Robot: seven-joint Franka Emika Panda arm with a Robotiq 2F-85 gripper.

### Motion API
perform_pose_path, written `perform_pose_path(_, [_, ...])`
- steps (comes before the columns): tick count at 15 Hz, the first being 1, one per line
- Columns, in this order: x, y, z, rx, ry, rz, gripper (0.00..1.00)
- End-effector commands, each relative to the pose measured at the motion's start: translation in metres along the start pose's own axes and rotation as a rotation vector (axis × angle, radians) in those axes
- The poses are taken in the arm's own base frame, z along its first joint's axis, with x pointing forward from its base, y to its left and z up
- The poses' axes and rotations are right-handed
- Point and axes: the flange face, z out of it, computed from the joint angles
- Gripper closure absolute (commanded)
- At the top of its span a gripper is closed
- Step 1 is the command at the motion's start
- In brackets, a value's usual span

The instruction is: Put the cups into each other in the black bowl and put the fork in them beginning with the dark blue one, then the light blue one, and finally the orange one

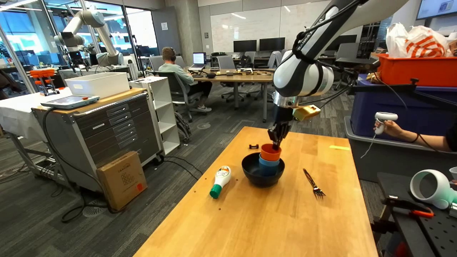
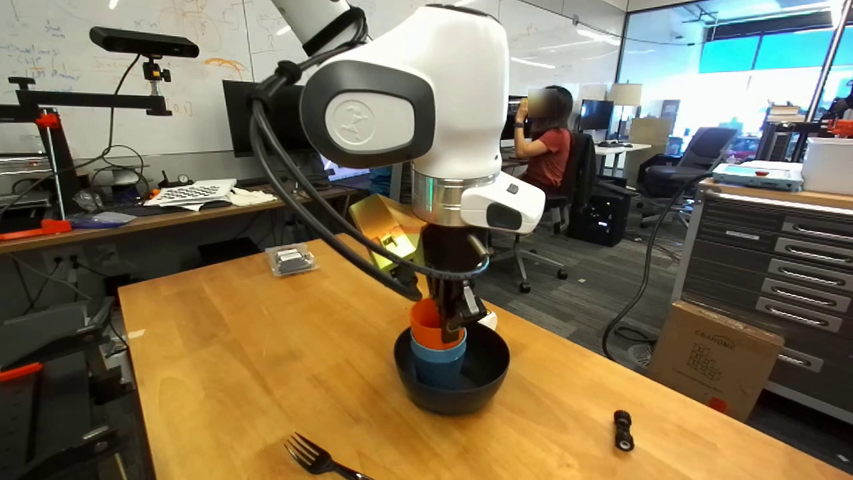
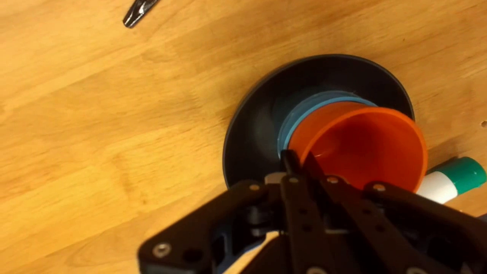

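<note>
- The orange cup (image 3: pixel 365 144) is looking light and thin-walled, likely stiffish with a little give; its smooth plastic could be slipping under a loose pinch, so the rim is making the sensible hold.
- And it's showing off plain bright orange, deepening to red inside, the round mouth gaping upward.
- The gripper (image 3: pixel 300 159) is pinching that rim wall, one finger inside, one outside!
- Just below, the light blue cup (image 1: pixel 268 165) is swallowing the orange base; whether it's seating fully, I'm not able to tell.
- Darker blue is showing lower down: dark blue cup or mere shade, the views aren't settling it.
- Around them, the black bowl (image 2: pixel 456 400) is holding the stack.
- Farther out on the counter (image 1: pixel 278 225), the fork (image 1: pixel 314 185) is lying well apart, waiting its turn, and across the bowl a white-and-green bottle (image 1: pixel 221 181) is resting.
</note>
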Motion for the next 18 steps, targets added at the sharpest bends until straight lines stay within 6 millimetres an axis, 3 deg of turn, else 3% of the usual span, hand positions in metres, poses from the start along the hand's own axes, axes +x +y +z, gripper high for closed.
perform_pose_path(1, [0.008, 0.002, -0.004, 0.009, 0.024, 0.001, 0.99])
perform_pose_path(3, [0.009, 0.001, -0.005, 0.012, 0.023, -0.001, 0.96])
perform_pose_path(4, [0.009, 0.0, -0.005, 0.012, 0.023, -0.001, 0.78])
perform_pose_path(5, [0.009, -0.001, -0.005, 0.013, 0.023, -0.003, 0.68])
perform_pose_path(11, [0.008, -0.008, -0.006, 0.027, 0.017, -0.014, 0.22])
perform_pose_path(14, [0.003, -0.017, -0.019, 0.043, 0.019, -0.045, 0.01])
perform_pose_path(18, [-0.011, -0.037, -0.058, 0.046, 0.039, -0.149, 0.0])
